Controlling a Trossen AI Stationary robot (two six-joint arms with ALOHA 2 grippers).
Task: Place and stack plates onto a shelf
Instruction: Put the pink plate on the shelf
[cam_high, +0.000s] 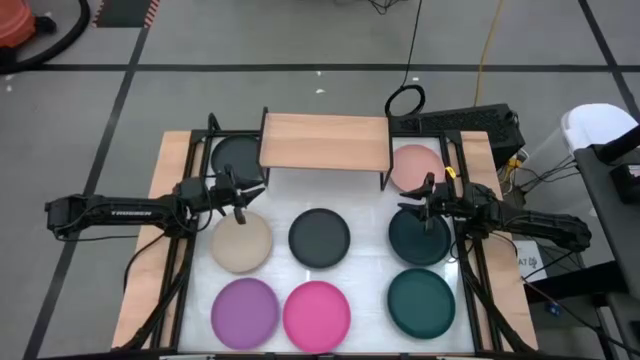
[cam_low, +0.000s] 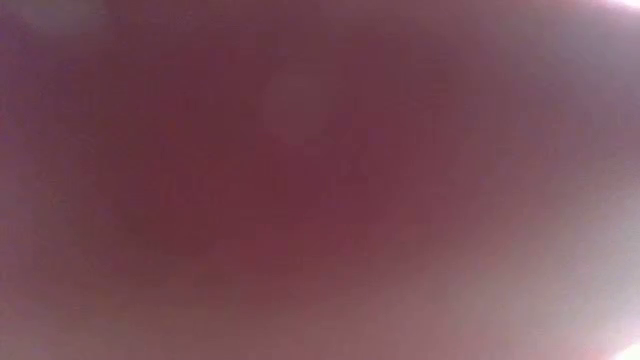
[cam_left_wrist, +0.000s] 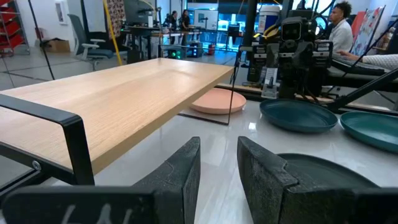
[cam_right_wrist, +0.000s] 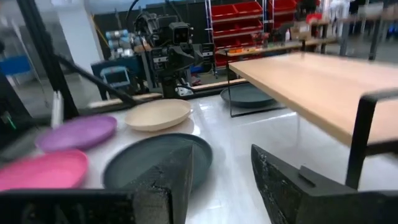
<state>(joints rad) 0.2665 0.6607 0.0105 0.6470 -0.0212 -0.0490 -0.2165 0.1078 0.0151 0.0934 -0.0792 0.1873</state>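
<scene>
The shelf (cam_high: 325, 142) is a light wooden board on thin black legs at the table's far side. A charcoal plate (cam_high: 237, 158) lies by its left end and a pale pink plate (cam_high: 415, 165) by its right end. Beige (cam_high: 241, 243), charcoal (cam_high: 320, 238) and dark teal (cam_high: 420, 238) plates lie in the middle row. Purple (cam_high: 245, 312), magenta (cam_high: 317, 315) and dark teal (cam_high: 421, 300) plates lie in the near row. My left gripper (cam_high: 243, 197) (cam_left_wrist: 219, 168) hovers open above the beige plate's far edge. My right gripper (cam_high: 415, 196) (cam_right_wrist: 224, 174) hovers open above the middle teal plate's far edge. Neither touches anything.
Black frame rails (cam_high: 180, 250) run along both sides of the white table top. Cables and a black box (cam_high: 470, 122) lie behind the shelf's right end. The low view is covered by a reddish blur. People sit in the room beyond (cam_left_wrist: 341, 25).
</scene>
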